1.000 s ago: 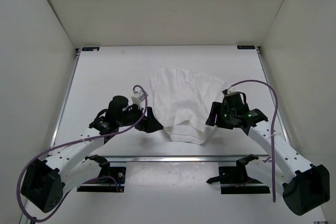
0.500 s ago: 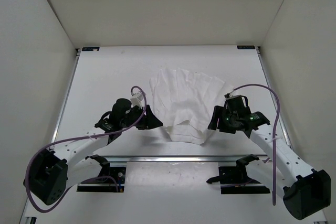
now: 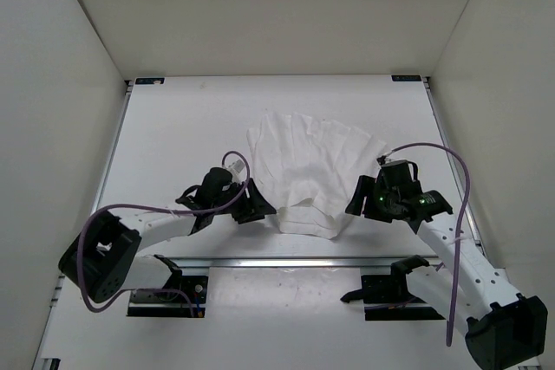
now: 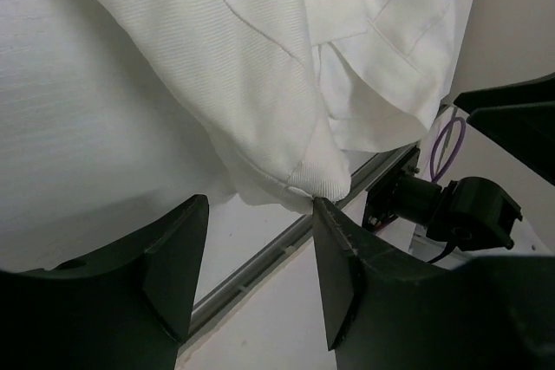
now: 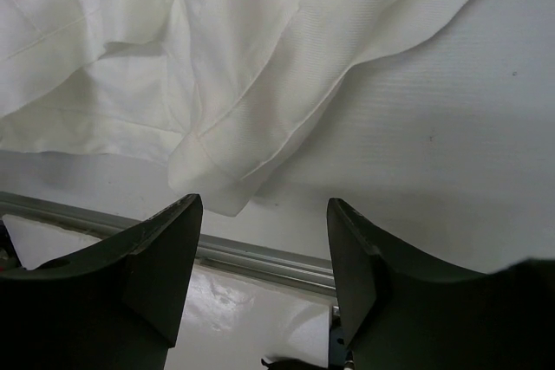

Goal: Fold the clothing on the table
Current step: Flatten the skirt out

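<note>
White table (image 3: 173, 127), rumpled clothing (image 3: 308, 166), perhaps partly folded

Plain white walls (image 3: 277, 15) on three sides; even light.

clothing (image 3: 308, 166): 1 | table (image 3: 173, 136): 1 | tools: 2, left tool (image 4: 258, 207), right tool (image 5: 263, 205) | purple cables (image 3: 434, 146): 2 | corner brackets (image 3: 149, 81): 2

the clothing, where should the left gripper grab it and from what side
Probably its near-left corner: the clothing ends there in a thick, hemmed fold that juts toward the open left gripper. Come in low from the left, along the table, one finger sliding under the hem, then pinch.
</note>
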Controlling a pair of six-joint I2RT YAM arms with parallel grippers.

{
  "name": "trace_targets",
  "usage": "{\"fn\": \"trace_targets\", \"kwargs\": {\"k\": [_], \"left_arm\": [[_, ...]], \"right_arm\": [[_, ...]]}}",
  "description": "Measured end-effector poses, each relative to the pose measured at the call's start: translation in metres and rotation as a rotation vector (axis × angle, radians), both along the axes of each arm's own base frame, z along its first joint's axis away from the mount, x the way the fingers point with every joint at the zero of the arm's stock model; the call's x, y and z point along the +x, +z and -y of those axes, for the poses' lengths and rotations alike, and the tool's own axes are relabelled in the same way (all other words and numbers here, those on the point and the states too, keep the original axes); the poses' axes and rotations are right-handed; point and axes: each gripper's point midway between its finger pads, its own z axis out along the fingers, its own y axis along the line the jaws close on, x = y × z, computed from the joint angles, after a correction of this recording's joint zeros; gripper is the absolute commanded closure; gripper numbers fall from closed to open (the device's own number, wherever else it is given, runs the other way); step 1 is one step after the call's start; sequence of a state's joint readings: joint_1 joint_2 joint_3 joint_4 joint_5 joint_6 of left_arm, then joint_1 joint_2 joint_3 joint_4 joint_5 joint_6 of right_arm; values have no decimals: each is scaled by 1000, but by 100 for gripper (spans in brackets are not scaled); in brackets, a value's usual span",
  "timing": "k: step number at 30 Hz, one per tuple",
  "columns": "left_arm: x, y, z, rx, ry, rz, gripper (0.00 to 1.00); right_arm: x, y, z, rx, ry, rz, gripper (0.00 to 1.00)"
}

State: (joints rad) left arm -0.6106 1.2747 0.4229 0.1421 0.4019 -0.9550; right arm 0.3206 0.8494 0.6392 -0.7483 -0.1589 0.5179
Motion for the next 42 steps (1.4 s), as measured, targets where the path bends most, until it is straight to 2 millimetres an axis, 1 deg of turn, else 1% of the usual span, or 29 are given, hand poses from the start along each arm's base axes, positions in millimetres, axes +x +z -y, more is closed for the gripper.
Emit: {"fn": "trace_targets", "kwargs": {"k": [4, 5, 7, 9, 11, 14, 16, 18, 23, 27, 29, 31, 32, 33, 35, 36, 38, 39, 40, 41, 42], "left_arm": [[4, -6, 8, -8, 27, -36, 40], [7, -5, 10, -15, 38, -39, 43], [12, -4, 12, -30, 62, -40, 45], [17, 1, 13, -45, 88, -29, 44], [22, 9, 13, -62, 113, -9, 40], [27, 23, 14, -96, 137, 21, 39], [29, 29, 14, -110, 145, 32, 37], [29, 30, 14, -116, 150, 31, 37], [29, 28, 15, -118, 151, 23, 36], [29, 16, 17, -105, 152, -1, 36], [28, 9, 19, -98, 150, -20, 38], [27, 0, 20, -90, 142, -42, 45], [26, -4, 21, -87, 139, -55, 53], [25, -7, 22, -86, 136, -66, 57], [23, -11, 23, -85, 127, -82, 72], [22, -12, 24, -88, 120, -85, 77], [21, -11, 25, -94, 109, -84, 94], [20, -10, 26, -98, 101, -80, 100], [19, -11, 26, -100, 95, -80, 100], [17, -11, 26, -100, 89, -79, 100], [16, -12, 25, -98, 85, -81, 100]], "right_arm": [[-1, 1, -2, 17, 14, 15, 42], [-2, 1, -3, 21, 19, 13, 43], [-3, 0, -3, 21, 23, 9, 42], [-5, 0, -5, 20, 30, 5, 42], [-7, -2, -6, 18, 39, -4, 42], [-7, -3, -7, 20, 41, -14, 41], [-8, -5, -8, 24, 40, -19, 41], [-10, -7, -8, 26, 38, -29, 41], [-10, -8, -9, 29, 35, -36, 40], [-10, -9, -10, 37, 22, -39, 39], [-10, -12, -11, 45, 14, -43, 39], [-12, -18, -12, 56, 2, -54, 38], [-12, -23, -12, 61, -2, -58, 38], [-14, -28, -13, 66, -8, -67, 38], [-18, -39, -13, 74, -17, -90, 37], [-19, -43, -14, 84, -23, -98, 38], [-19, -50, -15, 119, -35, -107, 38], [-17, -51, -16, 142, -45, -104, 39], [-15, -52, -17, 161, -56, -100, 41], [-12, -52, -17, 180, -65, -94, 46], [-10, -52, -18, 194, -73, -83, 55]]}}
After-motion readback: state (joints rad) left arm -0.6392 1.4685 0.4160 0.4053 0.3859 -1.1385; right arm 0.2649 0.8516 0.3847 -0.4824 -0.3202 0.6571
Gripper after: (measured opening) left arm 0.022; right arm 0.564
